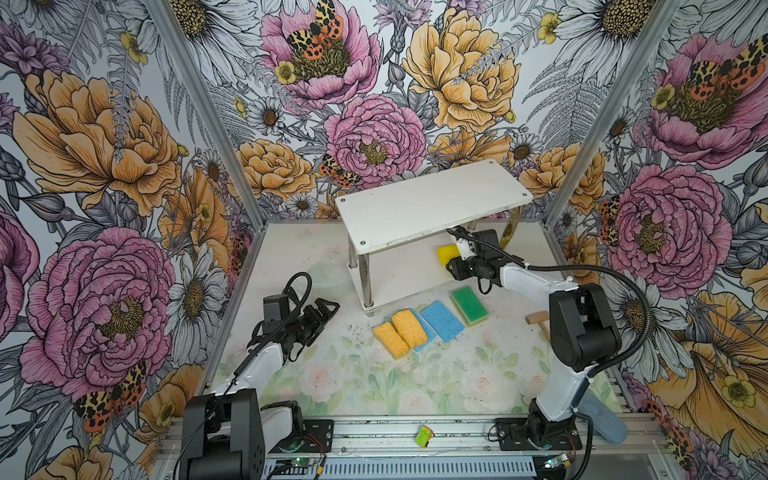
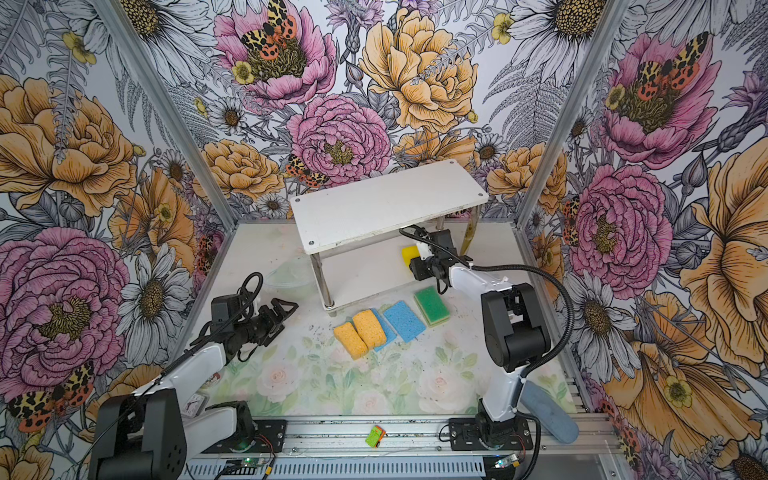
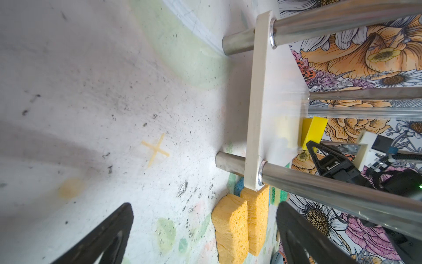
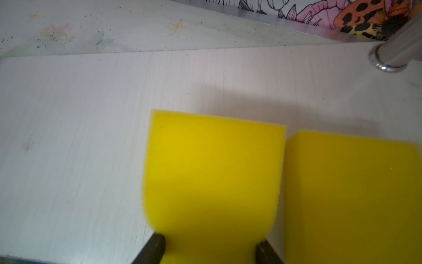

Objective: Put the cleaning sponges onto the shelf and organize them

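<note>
Right arm reaches into the shelf (image 1: 432, 199).
The right gripper (image 4: 210, 250) is clamped on a yellow sponge (image 4: 212, 171) on the lower board, beside a second yellow sponge (image 4: 351, 194); the left gripper (image 1: 328, 307) hangs with jaws apart left of the shelf, over the rose-printed table (image 1: 353, 374).

My right gripper (image 4: 210, 250) is black; the sponge (image 4: 212, 173) in it is bright yellow, its twin (image 4: 351, 194) the same; the shelf (image 4: 68, 137) is white, the wallpaper (image 1: 374, 133) flowered pink and orange.
</note>
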`<action>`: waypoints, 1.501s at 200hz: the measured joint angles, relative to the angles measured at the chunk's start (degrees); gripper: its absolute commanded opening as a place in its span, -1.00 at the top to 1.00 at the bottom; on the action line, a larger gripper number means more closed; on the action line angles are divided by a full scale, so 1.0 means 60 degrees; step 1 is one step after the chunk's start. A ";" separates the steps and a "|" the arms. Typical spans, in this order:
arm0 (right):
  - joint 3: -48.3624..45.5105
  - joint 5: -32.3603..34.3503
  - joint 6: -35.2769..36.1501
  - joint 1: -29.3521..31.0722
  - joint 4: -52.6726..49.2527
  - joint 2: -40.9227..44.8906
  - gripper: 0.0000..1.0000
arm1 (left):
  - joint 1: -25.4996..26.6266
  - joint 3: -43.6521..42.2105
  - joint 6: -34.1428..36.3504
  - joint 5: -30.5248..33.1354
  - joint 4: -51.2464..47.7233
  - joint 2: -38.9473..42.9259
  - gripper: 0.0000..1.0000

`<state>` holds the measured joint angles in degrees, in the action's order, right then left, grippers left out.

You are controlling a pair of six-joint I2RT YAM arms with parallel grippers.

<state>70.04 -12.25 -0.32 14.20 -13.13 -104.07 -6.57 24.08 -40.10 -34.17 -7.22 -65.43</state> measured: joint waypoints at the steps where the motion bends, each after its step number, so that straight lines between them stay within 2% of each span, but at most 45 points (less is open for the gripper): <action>1: 0.0000 0.0000 -0.0004 0.0000 -0.0004 0.0000 0.01 | 0.0000 0.0000 -0.0004 0.0000 0.0000 0.0004 -0.98; 91: 0.0076 0.0000 0.0004 0.0000 -0.0175 -0.0040 -0.06 | 0.0000 0.0000 0.0000 0.0000 -0.0004 0.0120 -0.98; 267: 0.0306 0.0102 0.0251 -0.0069 -0.0495 -0.0313 -0.06 | -0.0018 -0.0036 0.0000 0.0000 -0.0011 0.0120 -0.98; 300: 0.0306 0.0102 0.0255 -0.0069 -0.0492 -0.0313 -0.13 | -0.0018 -0.0036 0.0000 0.0000 -0.0011 0.0124 -0.98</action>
<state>71.88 -11.64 1.21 13.78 -16.08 -105.95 -6.68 23.86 -40.10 -34.17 -7.29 -64.69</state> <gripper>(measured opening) 0.544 0.989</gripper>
